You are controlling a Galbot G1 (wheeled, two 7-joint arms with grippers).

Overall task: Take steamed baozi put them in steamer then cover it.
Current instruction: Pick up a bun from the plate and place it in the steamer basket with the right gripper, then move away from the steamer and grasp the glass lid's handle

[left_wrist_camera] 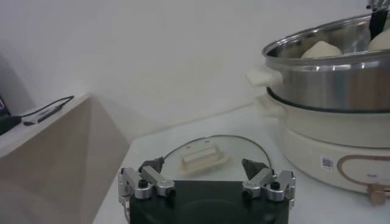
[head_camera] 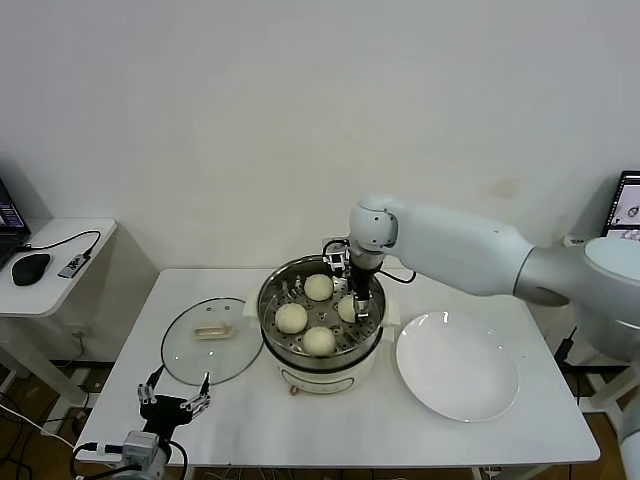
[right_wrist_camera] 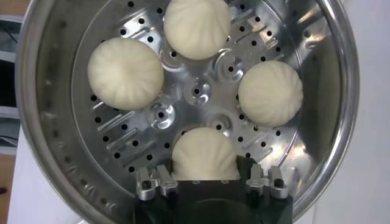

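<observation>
Right gripper jaws stand wide around the last soft baozi in the steamer; left gripper open, empty beside the slippery, fragile glass cover, best taken by its handle.

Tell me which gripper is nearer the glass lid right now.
Left. The left gripper hovers just in front of the glass lid at the table's near edge; the right gripper is inside the steamer, beside the lid.

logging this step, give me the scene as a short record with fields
baozi: four in the steamer, one between the right gripper's fingers
right gripper: open, down inside the steamer at that bun
left gripper: open, idle at the table's near left edge
cover: flat on the table, left of the steamer, handle up
plate: white, right of the steamer
stage: buns loaded, cover not yet on
</observation>
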